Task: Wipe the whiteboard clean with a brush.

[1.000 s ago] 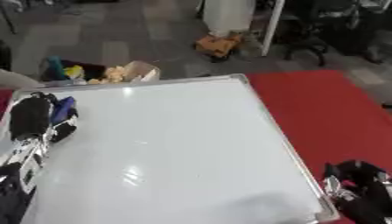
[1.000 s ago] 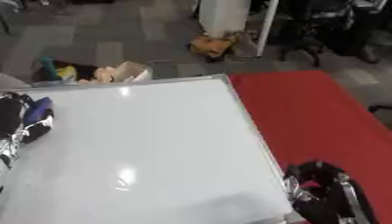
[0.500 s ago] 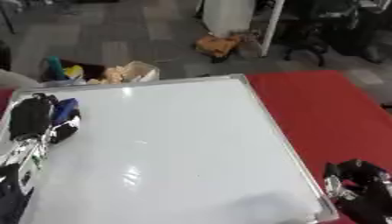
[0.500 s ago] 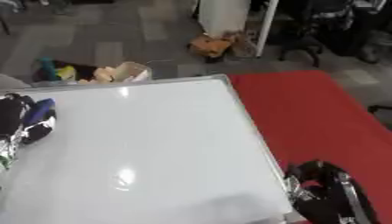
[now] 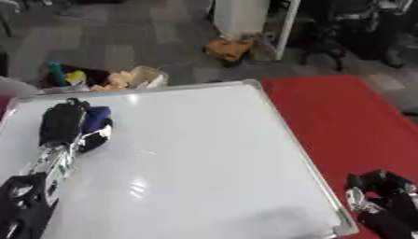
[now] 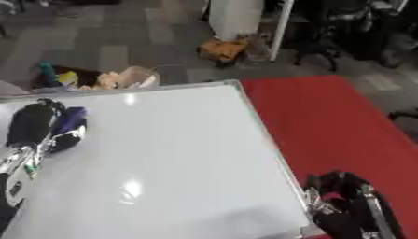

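Change: since a second ago we see our left hand (image 5: 64, 123) and its brush (image 5: 98, 122) sit farther right on the whiteboard (image 5: 196, 158); our right hand (image 6: 347, 200) has stayed where it was.
Left hand: our fingers are curled round the brush, the hand lying on the left part of the whiteboard with the forearm running down to the lower left corner of the view.
Brush: we make out only a blue and dark shape under and just right of the left hand, touching the board surface.
Right hand: it hangs in the air at the lower right, just beside the board's right edge, over the red desk (image 5: 351, 121); its fingers look bent and hold nothing.
Whiteboard: it lies flat on the desk, silver-framed, and its surface looks white and unmarked, with light glare near the middle and a faint grey smudge near the lower right corner.
Desk: red cloth shows to the right of the board.
Floor: beyond the board's far edge we see a bin of toys (image 5: 106, 79) and an orange bundle (image 5: 230, 46) on grey carpet.
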Tool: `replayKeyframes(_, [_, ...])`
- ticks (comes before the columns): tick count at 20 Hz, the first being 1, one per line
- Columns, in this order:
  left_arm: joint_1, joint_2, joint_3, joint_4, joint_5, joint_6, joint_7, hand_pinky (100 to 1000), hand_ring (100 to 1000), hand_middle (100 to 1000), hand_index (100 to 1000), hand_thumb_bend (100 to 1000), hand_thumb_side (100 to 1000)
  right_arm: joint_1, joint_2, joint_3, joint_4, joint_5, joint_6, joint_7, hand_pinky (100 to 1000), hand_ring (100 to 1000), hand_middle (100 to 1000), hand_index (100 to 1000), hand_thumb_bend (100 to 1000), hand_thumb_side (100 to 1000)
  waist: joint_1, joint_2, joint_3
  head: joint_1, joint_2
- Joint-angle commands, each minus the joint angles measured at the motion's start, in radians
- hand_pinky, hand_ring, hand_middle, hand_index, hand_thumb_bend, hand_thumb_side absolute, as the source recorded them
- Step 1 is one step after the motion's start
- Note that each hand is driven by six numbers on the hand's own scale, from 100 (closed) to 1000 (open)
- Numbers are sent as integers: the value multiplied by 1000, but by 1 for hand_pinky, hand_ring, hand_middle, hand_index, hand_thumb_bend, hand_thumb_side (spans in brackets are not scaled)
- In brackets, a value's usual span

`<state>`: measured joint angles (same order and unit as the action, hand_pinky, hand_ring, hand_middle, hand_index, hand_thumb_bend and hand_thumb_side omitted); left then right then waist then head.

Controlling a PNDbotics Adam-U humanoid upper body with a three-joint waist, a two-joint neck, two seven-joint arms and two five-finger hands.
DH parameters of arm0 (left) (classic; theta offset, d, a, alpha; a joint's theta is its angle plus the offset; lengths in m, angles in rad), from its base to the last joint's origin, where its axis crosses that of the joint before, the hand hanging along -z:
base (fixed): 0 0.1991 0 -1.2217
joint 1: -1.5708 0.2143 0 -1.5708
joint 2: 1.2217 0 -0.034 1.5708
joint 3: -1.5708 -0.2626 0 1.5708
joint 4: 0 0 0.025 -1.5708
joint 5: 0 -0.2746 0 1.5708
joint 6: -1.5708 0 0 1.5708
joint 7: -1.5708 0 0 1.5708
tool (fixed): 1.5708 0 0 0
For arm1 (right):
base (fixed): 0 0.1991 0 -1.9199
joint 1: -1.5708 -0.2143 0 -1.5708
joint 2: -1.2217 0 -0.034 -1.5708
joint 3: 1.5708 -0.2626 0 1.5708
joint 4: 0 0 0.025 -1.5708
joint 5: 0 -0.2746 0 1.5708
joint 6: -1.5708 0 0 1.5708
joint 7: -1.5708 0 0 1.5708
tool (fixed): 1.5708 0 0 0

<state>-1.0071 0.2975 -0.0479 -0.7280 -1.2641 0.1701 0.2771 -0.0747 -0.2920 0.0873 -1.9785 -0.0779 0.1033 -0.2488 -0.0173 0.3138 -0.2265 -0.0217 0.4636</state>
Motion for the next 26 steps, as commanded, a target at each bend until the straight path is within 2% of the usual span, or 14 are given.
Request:
replayKeyframes(1, [7, -56, -32, 14, -21, -26, -20, 385, 404, 473, 614, 702, 516, -7, -10, -3, -15, -1, -2, 3, 176, 479, 362, 486, 100, 100, -2, -8, -7, 1, -7])
replayKeyframes(2, [8, -65, -37, 13, -26, -32, -22, 386, 405, 473, 615, 798, 560, -7, -10, -3, -15, -1, -2, 3, 176, 479, 362, 486, 100, 100, -2, -8, -8, 2, -7])
replayKeyframes(3, [8, -71, -42, 11, -32, -39, -24, 386, 406, 473, 615, 702, 517, -7, -9, -3, -15, -1, -2, 3, 176, 479, 362, 486, 100, 100, -2, -8, -8, 2, -7])
replayKeyframes(8, [12, -87, -52, 9, -53, -56, -29, 390, 407, 474, 617, 701, 523, -9, -9, -2, -13, -2, -3, 4, 176, 479, 362, 486, 100, 100, -1, -8, -7, 0, -5])
replayKeyframes(11, [14, -87, -52, 10, -59, -58, -30, 394, 411, 476, 620, 713, 534, -9, -10, -2, -13, -2, -3, 5, 176, 479, 362, 486, 100, 100, -2, -8, -6, -1, -5])
replayKeyframes(17, [17, -80, -47, 11, -64, -48, -32, 421, 431, 500, 643, 797, 606, -9, -11, -3, -12, -3, -3, 5, 177, 479, 362, 486, 100, 100, -3, -10, -1, -3, -5])
replayKeyframes(26, [24, -66, -35, 14, -81, 5, -19, 453, 449, 534, 668, 845, 683, -7, -13, -4, -13, -2, -2, 6, 177, 479, 361, 486, 100, 100, -6, -12, 8, -5, -4])
